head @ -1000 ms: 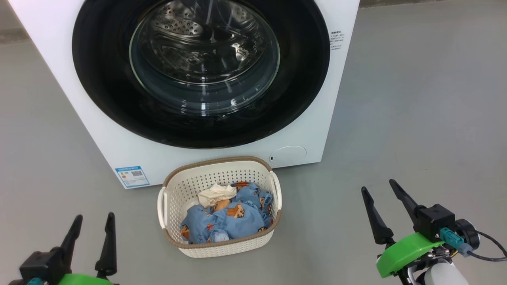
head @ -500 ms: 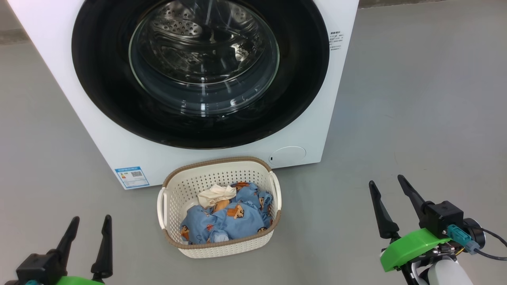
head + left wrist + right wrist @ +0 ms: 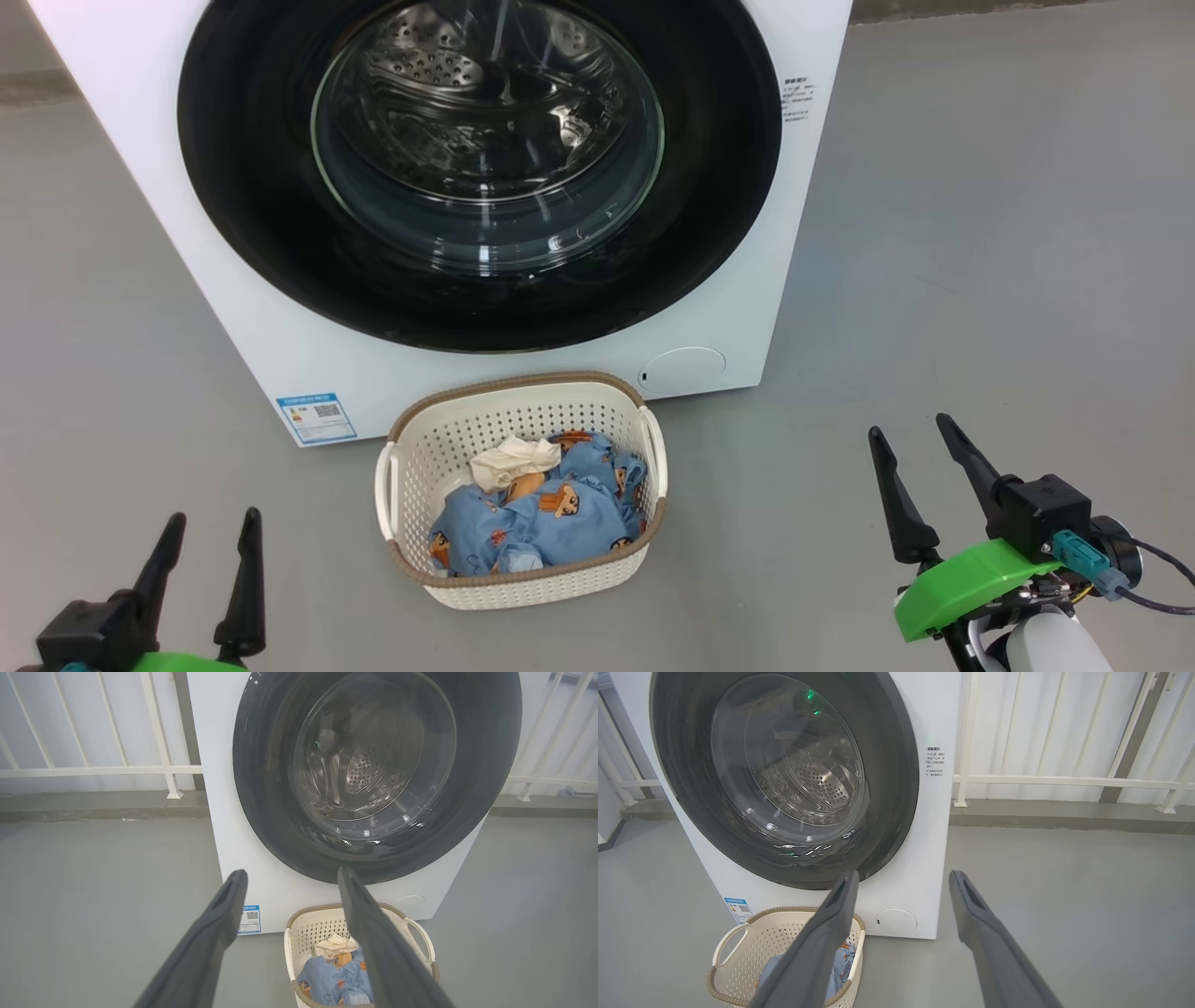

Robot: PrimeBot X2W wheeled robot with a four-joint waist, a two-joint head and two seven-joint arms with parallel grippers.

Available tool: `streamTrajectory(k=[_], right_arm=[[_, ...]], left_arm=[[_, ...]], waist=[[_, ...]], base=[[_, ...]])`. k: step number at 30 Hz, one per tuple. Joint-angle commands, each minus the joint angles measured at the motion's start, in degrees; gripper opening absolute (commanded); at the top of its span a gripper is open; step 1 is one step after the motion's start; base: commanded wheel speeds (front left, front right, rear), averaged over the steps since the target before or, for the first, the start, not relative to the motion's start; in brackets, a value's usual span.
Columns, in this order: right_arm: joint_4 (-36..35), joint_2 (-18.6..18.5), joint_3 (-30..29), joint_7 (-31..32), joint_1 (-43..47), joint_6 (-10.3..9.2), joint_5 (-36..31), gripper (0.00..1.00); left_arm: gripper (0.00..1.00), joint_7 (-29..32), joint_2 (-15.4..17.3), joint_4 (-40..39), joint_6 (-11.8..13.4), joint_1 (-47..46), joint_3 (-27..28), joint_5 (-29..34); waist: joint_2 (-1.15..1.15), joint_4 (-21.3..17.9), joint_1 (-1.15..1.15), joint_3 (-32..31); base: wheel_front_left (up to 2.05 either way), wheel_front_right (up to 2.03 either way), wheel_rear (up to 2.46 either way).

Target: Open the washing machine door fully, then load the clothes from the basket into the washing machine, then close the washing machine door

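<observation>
Washing machine (image 3: 233,317) on a grey floor (image 3: 980,280), front facing the robot. Door (image 3: 252,187) shut, its black rim flush against the white front; steel drum visible through the glass. Blue label (image 3: 316,417) at the lower left corner of the front, round flap (image 3: 684,369) at the lower right.

Basket (image 3: 523,397) on the floor just in front of the machine, below the door, between label and flap. Clothes (image 3: 551,518) all inside it: blue printed pieces heaped toward the near side, a cream cloth on top nearer the machine (a bit of orange shows beside it).

Left gripper (image 3: 214,514) low at the left, fingers spread apart, nothing between them, well apart from the basket. Right gripper (image 3: 907,425) low at the right, fingers likewise spread and empty, over bare floor. White railing (image 3: 1064,781) behind the machine.
</observation>
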Motion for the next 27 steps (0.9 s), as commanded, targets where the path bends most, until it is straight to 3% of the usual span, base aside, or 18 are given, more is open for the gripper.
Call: streamTrajectory(k=[1,27], right_arm=[[-1.18,0.24,1.02,-0.7,-1.54,-0.06,0.07,1.0],[-1.4,0.4,0.36,-0.7,-1.06,-0.06,-0.32,1.0]], left_arm=[[1.0,-0.37,0.97,-1.27,-0.09,-2.1,2.55,1.03],[1.0,-0.37,2.67,0.05,-0.09,-2.92,1.94,1.09]], waist=[[0.0,0.04,0.0,-0.03],[0.0,0.12,0.0,-0.19]], base=[[0.0,0.0,0.0],[0.01,0.01,-0.03]])
